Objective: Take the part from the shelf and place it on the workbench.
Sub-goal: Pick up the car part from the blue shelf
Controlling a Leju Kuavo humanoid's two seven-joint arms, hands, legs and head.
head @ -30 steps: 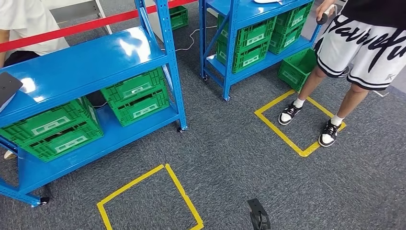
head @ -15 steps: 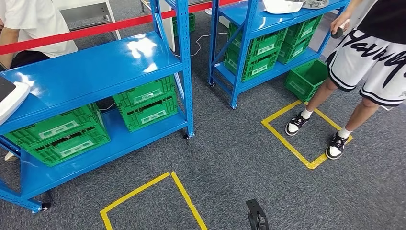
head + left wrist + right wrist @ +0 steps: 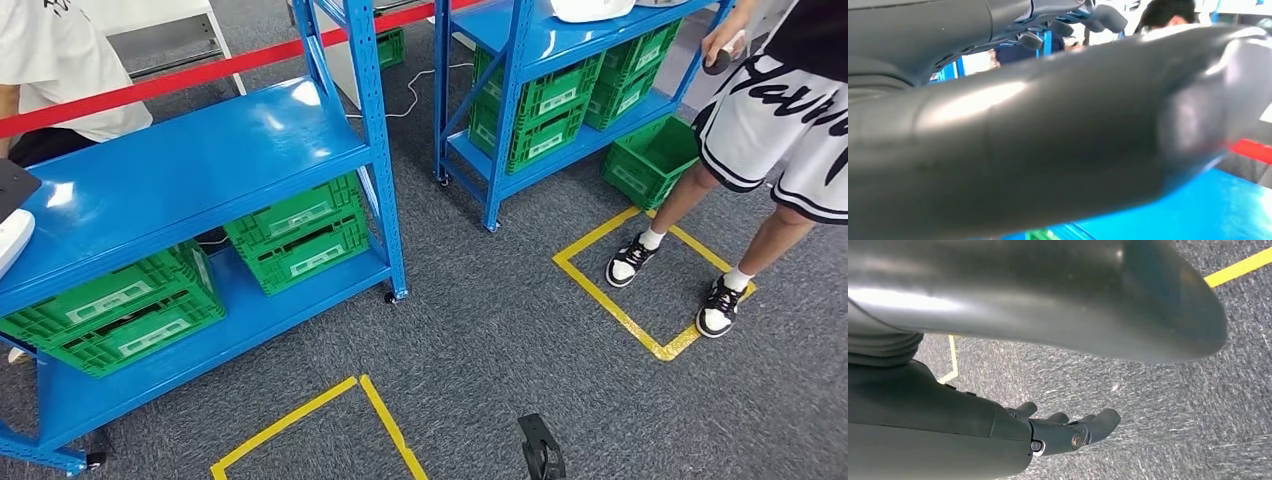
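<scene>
On grey carpet (image 3: 500,340) beside blue shelves (image 3: 200,170), right robot hand (image 3: 1068,432) hangs released; left unclear.

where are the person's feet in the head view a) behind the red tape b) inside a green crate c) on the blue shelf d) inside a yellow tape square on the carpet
d, both of the person's shoes stand within the yellow tape square on the grey carpet, beside a green crate on the floor.

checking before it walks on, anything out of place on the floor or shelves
One green crate sits on the carpet beside the far shelf, while the others are stacked on the shelves. A person stands in a yellow floor square.
</scene>
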